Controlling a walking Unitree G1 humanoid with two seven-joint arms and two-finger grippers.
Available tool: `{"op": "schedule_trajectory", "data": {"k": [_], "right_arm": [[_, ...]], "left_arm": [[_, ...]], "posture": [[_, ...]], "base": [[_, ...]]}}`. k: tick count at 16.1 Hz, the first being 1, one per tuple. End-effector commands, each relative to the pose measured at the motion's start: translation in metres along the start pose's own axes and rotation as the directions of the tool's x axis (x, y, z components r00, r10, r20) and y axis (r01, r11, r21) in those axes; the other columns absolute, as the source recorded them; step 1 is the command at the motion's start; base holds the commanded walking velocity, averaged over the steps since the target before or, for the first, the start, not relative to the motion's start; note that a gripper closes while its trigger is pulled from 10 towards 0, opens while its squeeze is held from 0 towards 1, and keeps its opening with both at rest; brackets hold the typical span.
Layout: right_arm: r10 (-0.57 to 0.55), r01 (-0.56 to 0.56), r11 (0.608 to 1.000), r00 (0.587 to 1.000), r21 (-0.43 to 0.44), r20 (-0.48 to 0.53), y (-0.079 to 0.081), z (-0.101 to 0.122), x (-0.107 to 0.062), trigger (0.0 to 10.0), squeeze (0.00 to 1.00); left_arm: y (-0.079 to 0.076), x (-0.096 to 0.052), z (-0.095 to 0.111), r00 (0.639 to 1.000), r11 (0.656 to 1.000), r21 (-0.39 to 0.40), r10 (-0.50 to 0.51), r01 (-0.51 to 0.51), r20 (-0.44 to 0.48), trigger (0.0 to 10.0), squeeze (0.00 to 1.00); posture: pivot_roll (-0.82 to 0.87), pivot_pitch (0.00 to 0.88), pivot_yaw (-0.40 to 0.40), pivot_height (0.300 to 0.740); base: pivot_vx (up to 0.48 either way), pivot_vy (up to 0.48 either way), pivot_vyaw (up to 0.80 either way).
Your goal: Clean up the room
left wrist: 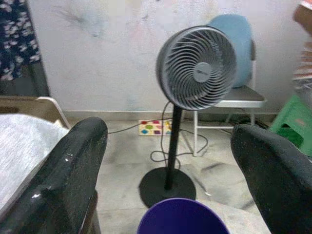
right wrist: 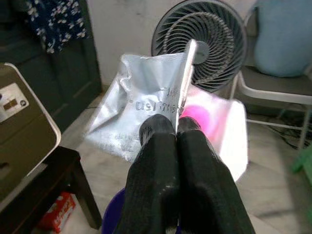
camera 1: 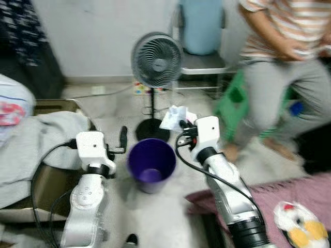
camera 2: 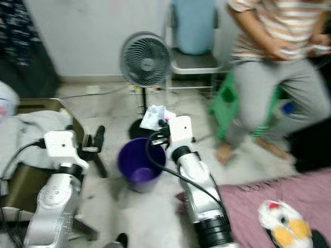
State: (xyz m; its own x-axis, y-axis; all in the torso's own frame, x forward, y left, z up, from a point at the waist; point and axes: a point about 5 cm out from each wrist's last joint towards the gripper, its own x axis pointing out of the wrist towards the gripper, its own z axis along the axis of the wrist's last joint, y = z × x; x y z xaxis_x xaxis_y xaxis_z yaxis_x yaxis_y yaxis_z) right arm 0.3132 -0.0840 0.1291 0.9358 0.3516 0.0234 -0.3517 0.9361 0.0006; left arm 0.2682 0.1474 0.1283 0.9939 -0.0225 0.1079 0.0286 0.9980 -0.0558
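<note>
The right end effector [right wrist: 170, 129] has its two black fingers pressed together on a crumpled silver wrapper [right wrist: 141, 105], pinching it at a fold so the foil fans out beyond the fingertips, with a white and pink piece just behind it. In the head views this wrapper [camera 1: 176, 118] sits above the far rim of a purple bin [camera 1: 151, 164], which stands on the pale floor [camera 1: 155, 217] between the two silver arms. The left end effector [left wrist: 170, 161] is spread wide and holds nothing, its fingers [left wrist: 73, 165] framing the bin's rim [left wrist: 181, 217] and a grey standing fan [left wrist: 197, 68] behind it. A grey blanket [camera 1: 36, 144] lies to the robot's left, and a pink cloth [camera 1: 289, 194] with what looks like a soft toy [camera 1: 300, 225], though blurred, lies to its right. A person [camera 1: 282, 57] in a striped top and grey trousers stands near a green stool [camera 1: 232, 101].
</note>
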Motion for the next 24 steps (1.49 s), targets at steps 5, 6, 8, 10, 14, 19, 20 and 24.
{"op": "schedule_trajectory", "data": {"k": [5,6,8,10,14,19,20,24], "right_arm": [[-0.009,0.009,1.0,1.0,-0.003,-0.003,-0.0008,-0.0006,0.0007,10.0,0.0],[-0.009,0.009,1.0,1.0,-0.006,-0.003,-0.0003,-0.0009,0.0011,10.0,0.0],[-0.012,0.012,1.0,1.0,-0.013,-0.006,-0.0002,-0.0013,0.0015,10.0,0.0],[-0.019,0.019,1.0,1.0,-0.017,-0.01,-0.0008,-0.0019,0.002,10.0,0.0],[-0.035,0.035,0.999,0.999,0.021,-0.007,-0.0019,-0.0029,0.0024,10.0,0.0],[-0.052,0.052,0.999,0.998,0.006,-0.038,-0.0037,-0.0078,0.0016,10.0,0.0],[-0.052,0.053,0.999,0.998,0.007,-0.038,-0.0038,-0.0079,0.0014,10.0,0.0],[-0.054,0.054,0.999,0.998,-0.008,-0.035,-0.0039,-0.008,0.0008,10.0,0.0]], "left_arm": [[0.0031,-0.0012,0.0001,1.0,1.0,0.009,0.002,-0.002,-0.005,10.0,0.0],[0.0028,-0.0011,0.0003,1.0,1.0,0.006,-0.002,0.002,-0.004,10.0,0.0],[0.0009,-0.002,0.0,1.0,1.0,-0.012,-0.025,0.025,-0.01,10.0,0.0],[-0.0007,-0.0024,0.0012,0.999,0.998,-0.039,-0.049,0.049,0.0,10.0,0.0],[-0.004,-0.0018,0.0046,0.997,0.995,-0.053,-0.079,0.08,0.024,10.0,0.0],[-0.0052,-0.0029,0.0041,0.995,0.993,-0.075,-0.094,0.096,0.019,10.0,0.0],[-0.0052,-0.0031,0.004,0.995,0.993,-0.076,-0.094,0.095,0.018,10.0,0.0],[-0.0056,-0.0025,0.004,0.995,0.992,-0.078,-0.097,0.098,0.019,10.0,0.0]], "posture": [[-0.02,0.094,-0.075,0.74],[-0.02,0.093,-0.077,0.74],[-0.02,0.089,-0.079,0.74],[-0.02,0.085,-0.079,0.74],[-0.02,0.081,-0.08,0.74],[-0.02,0.09,-0.076,0.74],[-0.02,0.09,-0.076,0.74],[-0.03,0.097,-0.076,0.74]], "base": [[0.0,0.0,0.8],[0.0,0.0,0.8],[0.0,0.0,0.68],[0.0,0.0,0.0],[0.0,0.0,0.0],[0.049,0.204,-0.28],[0.244,0.281,-0.69],[0.276,0.393,0.0]]}}
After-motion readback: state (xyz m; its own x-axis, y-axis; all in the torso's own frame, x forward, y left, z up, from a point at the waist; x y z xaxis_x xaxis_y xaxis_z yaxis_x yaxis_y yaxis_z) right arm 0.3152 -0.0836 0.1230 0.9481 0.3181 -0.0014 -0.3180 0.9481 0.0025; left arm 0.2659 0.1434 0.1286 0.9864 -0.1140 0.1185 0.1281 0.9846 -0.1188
